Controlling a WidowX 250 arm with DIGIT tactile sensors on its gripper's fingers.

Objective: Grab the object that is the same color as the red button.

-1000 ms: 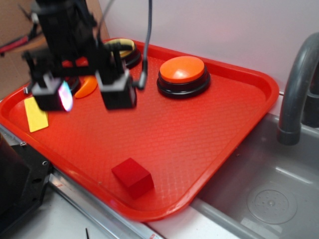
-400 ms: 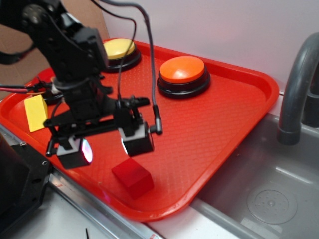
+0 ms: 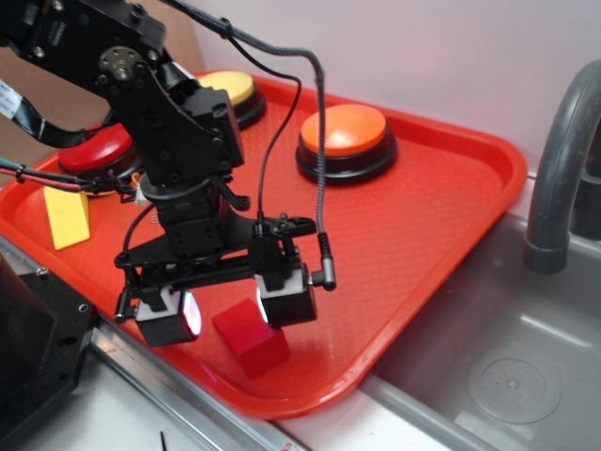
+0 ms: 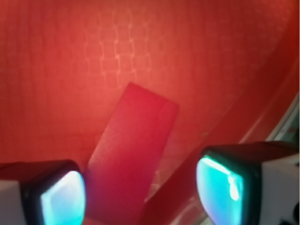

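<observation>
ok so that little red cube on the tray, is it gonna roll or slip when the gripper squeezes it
Rolling seems unlikely: the red cube sits on a flat face on the textured tray. It looks rigid and matte, so the open gripper should hold it. It lies angled between the fingers, so it may twist as they close.

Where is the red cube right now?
In the exterior view, the red cube sits near the front edge of the red tray, between the fingers of the open pincer, far from the buttons.

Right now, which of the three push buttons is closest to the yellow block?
The red button, at the tray's left edge just behind the yellow block; the yellow-topped button and orange-topped button sit farther right.
</observation>
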